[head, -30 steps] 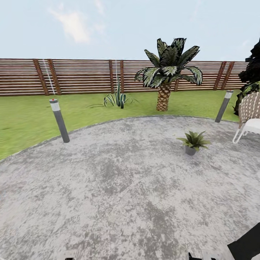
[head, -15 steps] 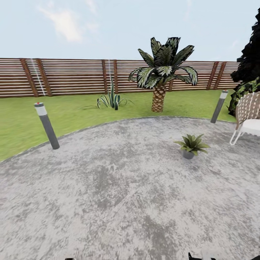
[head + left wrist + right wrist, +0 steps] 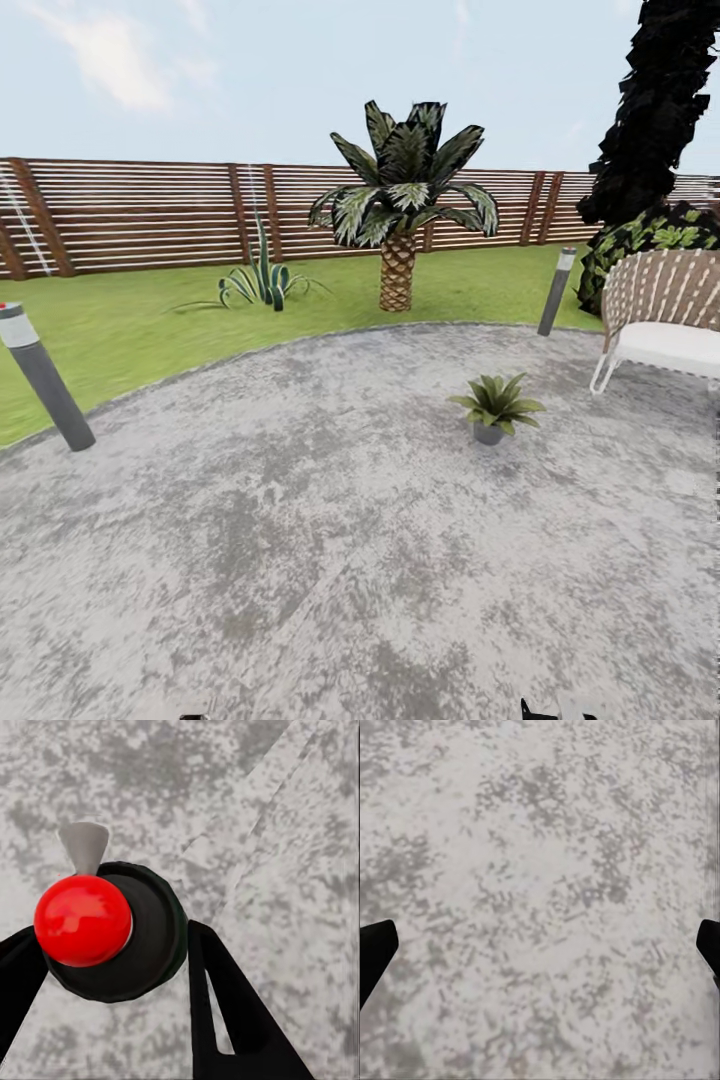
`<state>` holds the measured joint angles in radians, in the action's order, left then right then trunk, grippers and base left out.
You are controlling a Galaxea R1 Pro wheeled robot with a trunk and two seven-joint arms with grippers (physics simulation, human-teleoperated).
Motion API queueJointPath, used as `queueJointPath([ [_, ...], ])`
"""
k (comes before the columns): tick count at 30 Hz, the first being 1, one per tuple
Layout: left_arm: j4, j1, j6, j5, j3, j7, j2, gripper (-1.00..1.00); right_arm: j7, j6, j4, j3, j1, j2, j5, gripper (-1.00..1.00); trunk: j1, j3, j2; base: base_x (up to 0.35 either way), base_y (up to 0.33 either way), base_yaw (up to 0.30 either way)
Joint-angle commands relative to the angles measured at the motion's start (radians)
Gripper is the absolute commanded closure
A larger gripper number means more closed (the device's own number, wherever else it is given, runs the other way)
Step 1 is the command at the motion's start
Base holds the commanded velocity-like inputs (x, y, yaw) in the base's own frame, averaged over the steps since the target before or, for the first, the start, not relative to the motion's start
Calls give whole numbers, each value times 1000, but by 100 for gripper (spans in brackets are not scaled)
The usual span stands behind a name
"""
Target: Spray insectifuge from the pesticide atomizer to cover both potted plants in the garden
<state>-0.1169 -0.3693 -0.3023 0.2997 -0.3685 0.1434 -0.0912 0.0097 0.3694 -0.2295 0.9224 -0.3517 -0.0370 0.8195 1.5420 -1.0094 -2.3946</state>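
Atomizer (image 3: 112, 937) sits between the two black fingers (image 3: 232, 1012) of the left pincer (image 3: 112, 967), seen from above in the left wrist view: dark round body, red ball on top, pale nozzle pointing away from the pincer. Fingers press against both sides of the body; left pincer is clamped on the atomizer. Mottled grey patio (image 3: 285, 832) lies beneath it.

Right pincer (image 3: 540, 952): only the two black fingertips (image 3: 375, 949) show, at opposite edges of the right wrist view, far apart, nothing between them. Pincer is spread wide over bare patio.

Head view: one potted plant (image 3: 495, 405) stands on the patio, well ahead of both pincers and toward the right pincer's side. Grey pot, pointed green leaves, upright. Beyond it, at the patio edge, a palm (image 3: 400, 210) on the lawn (image 3: 150, 320). Grey bollard (image 3: 45, 380) far toward the left pincer's side; a second bollard (image 3: 556, 290) beyond the plant. White chair (image 3: 665, 310) to the right, near a dark bush (image 3: 650, 235). Slatted fence (image 3: 130, 215) closes the background.
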Motion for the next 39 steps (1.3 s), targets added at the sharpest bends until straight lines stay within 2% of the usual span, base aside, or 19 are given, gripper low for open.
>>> queueJointPath([
  [1,0,0,-3,6,-9,5,0,100,1,4,1,9,-1,0,9,-100,0,-1,0,338,0,-262],
  [15,0,0,-3,6,-9,5,0,100,1,4,1,9,-1,0,9,-100,0,-1,0,338,9,-254],
  [39,0,0,-3,6,-9,5,0,100,-2,4,-1,9,-1,-2,9,-100,0,-1,0,338,80,-9],
])
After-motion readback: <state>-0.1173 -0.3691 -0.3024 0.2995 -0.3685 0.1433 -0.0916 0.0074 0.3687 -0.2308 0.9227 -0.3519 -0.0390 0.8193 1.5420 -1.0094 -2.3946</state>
